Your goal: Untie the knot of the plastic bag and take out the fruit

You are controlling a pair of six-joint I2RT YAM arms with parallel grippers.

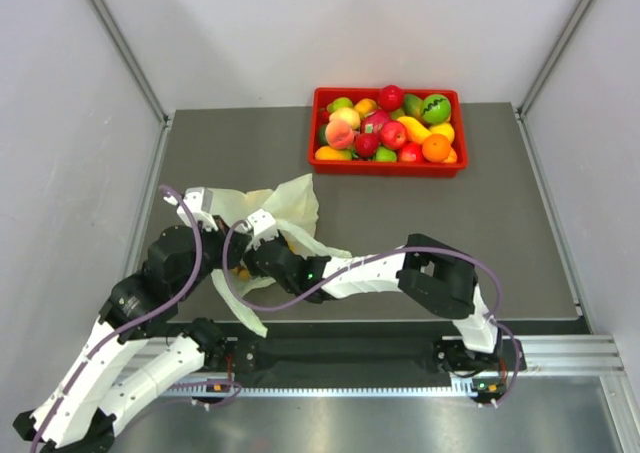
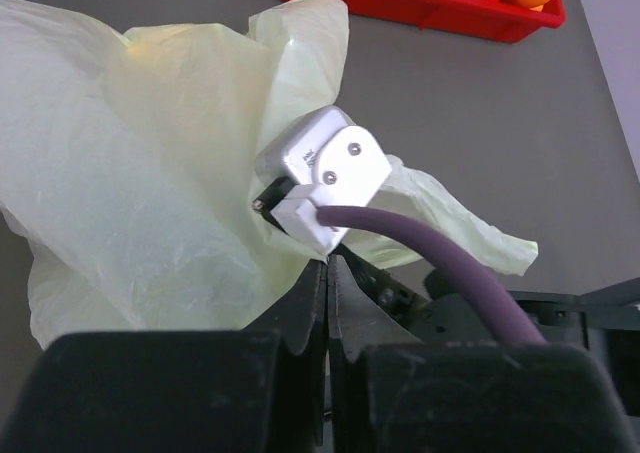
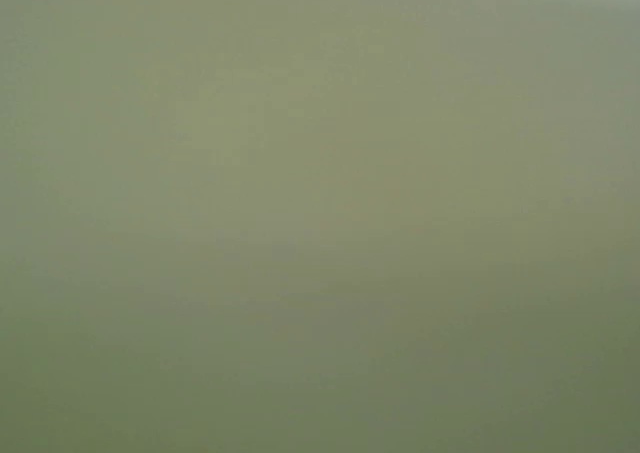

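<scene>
The pale green plastic bag (image 1: 285,208) lies crumpled and spread at the table's left, and it fills the upper left of the left wrist view (image 2: 160,163). My left gripper (image 2: 328,265) is shut, its tips pinching the film at the bag's near left edge (image 1: 212,213). My right gripper (image 1: 266,220) reaches into the bag from the right. Its white housing (image 2: 320,178) shows but its fingers are buried in the film. The right wrist view is blanketed in blurred green plastic. A small yellow fruit piece (image 1: 241,271) peeks out under the right arm. The knot is out of view.
A red tray (image 1: 385,167) heaped with other toy fruit stands at the back of the grey table, right of centre; its corner shows in the left wrist view (image 2: 420,9). The right arm stretches low across the table's front. Grey walls close in on both sides.
</scene>
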